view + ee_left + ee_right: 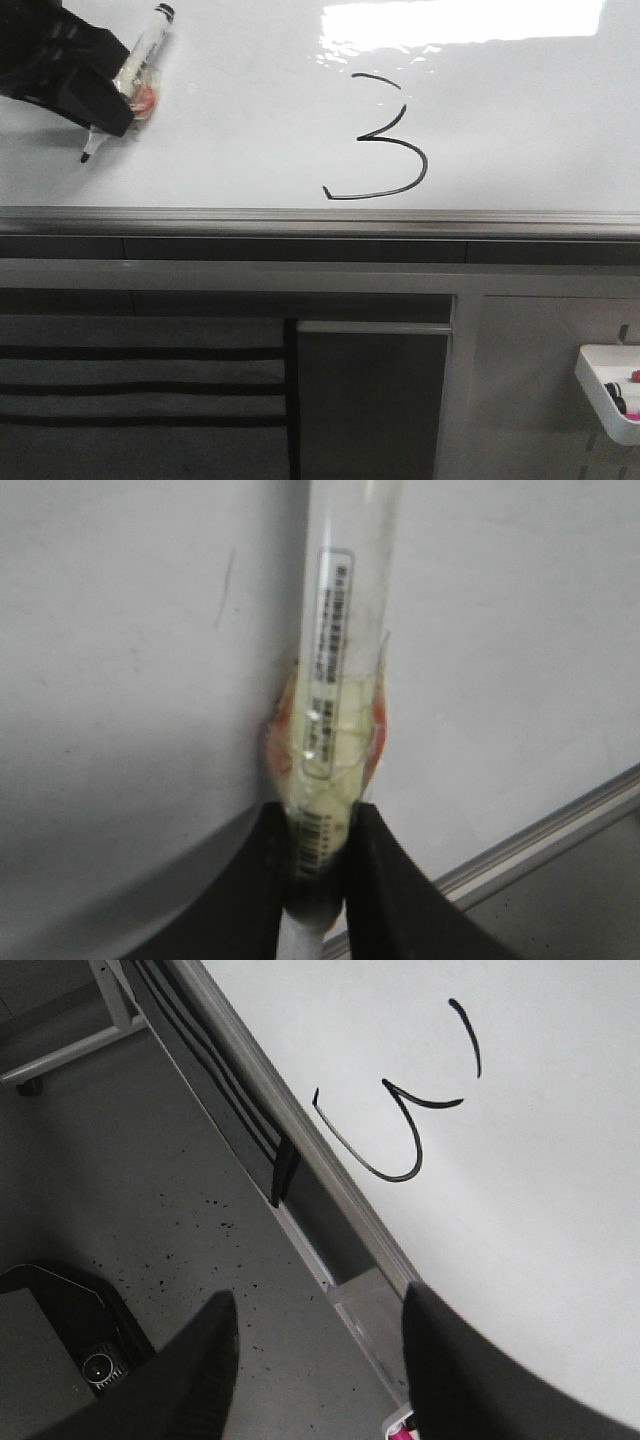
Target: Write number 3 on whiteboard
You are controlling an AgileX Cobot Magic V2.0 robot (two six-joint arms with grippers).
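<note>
Held between the left fingers [318, 855]: a marker [135, 65], clamped at its taped middle, tip pointing down to the whiteboard [230, 130], cap end up and away. Tip close to the surface; touching or not, cannot tell. Probably light and stiff, with a smooth barrel that could slip or turn, so best gripped on the tape, where it is now. Well apart from these fingers, toward the board's middle: the number 3 [380, 140], drawn in thin black line, top stroke separate from the lower loop, long tail ending just beside the grey edge strip [300, 215]. Seemingly finished. Right fingers [320, 1360] spread wide, holding nothing, hanging off the board past the strip. Much bare board around the left fingers for lifting away. Beyond the strip, a small tray [600, 385] with markers.
</note>
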